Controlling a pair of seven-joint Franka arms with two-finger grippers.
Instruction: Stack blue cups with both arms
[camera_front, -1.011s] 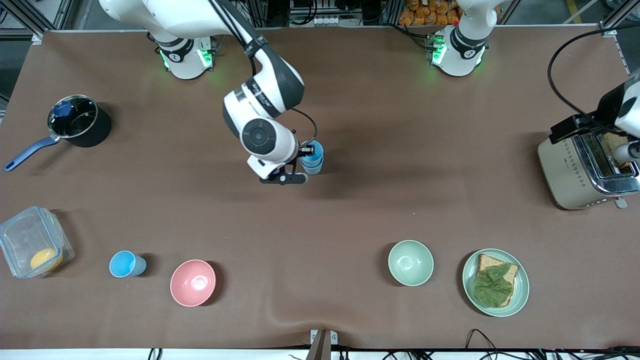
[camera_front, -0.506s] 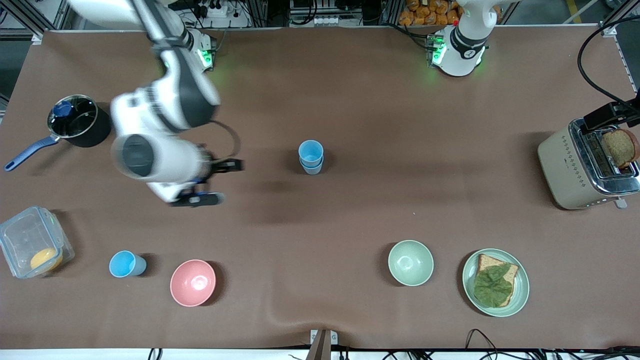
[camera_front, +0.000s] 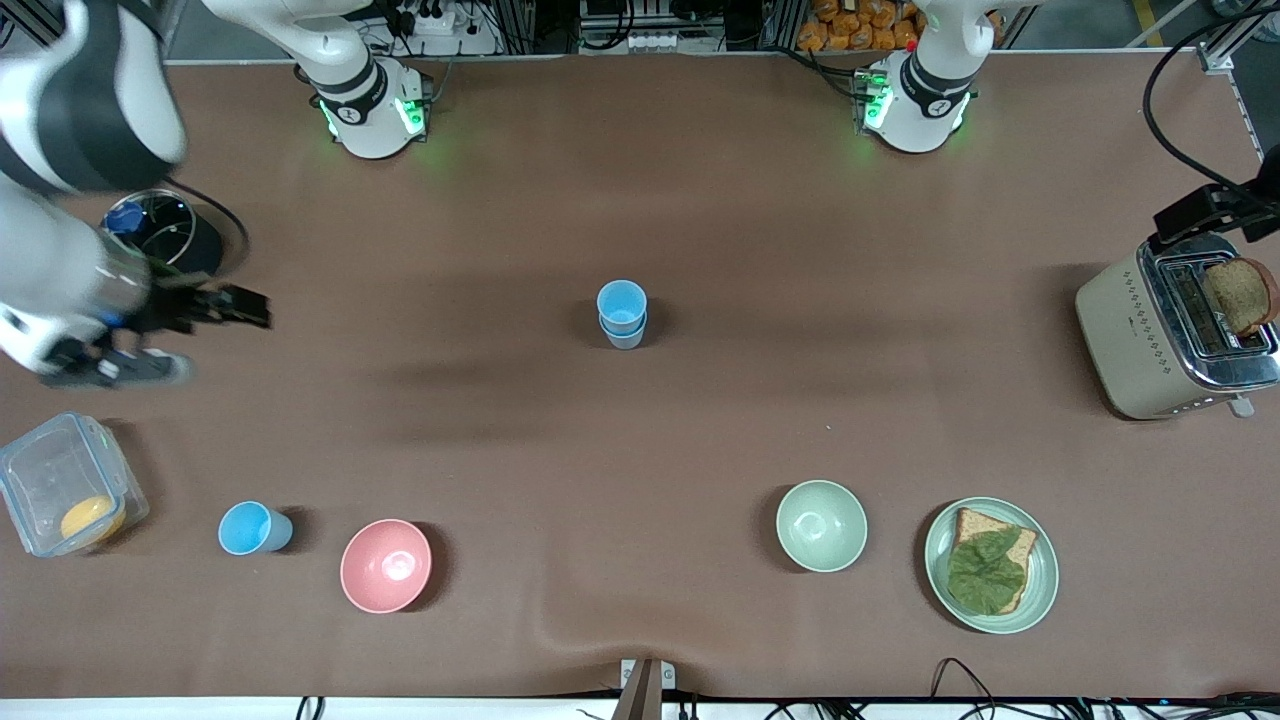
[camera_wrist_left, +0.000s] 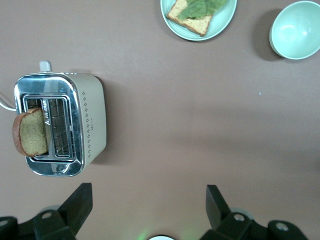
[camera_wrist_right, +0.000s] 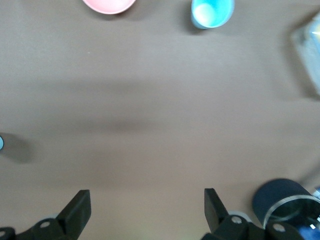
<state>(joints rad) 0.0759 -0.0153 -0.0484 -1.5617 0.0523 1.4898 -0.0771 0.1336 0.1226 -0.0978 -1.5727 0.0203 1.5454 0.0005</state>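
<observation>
Two blue cups (camera_front: 622, 312) stand stacked, one in the other, at the middle of the table, with nothing holding them; an edge of the stack shows in the right wrist view (camera_wrist_right: 1, 143). A third sky-blue cup (camera_front: 255, 528) stands alone beside the pink bowl (camera_front: 385, 565), toward the right arm's end; it also shows in the right wrist view (camera_wrist_right: 212, 11). My right gripper (camera_front: 198, 338) is open and empty, up in the air next to the pot; its jaws (camera_wrist_right: 146, 200) are spread over bare table. My left gripper (camera_front: 1205, 212) is open and empty above the toaster's end of the table, as its wrist view (camera_wrist_left: 148, 196) shows.
A dark pot (camera_front: 160, 240) and a clear container (camera_front: 60, 480) lie at the right arm's end. A toaster (camera_front: 1150, 340) with a bread slice (camera_front: 1240, 295), a plate (camera_front: 935, 560) of toast and leaf, and a pale green bowl (camera_front: 821, 525) lie toward the left arm's end.
My right gripper let go of the cup stack and swung away toward the pot. The stack stayed put. My left gripper stayed above the toaster's end of the table, with the bread slice still in the slot.
</observation>
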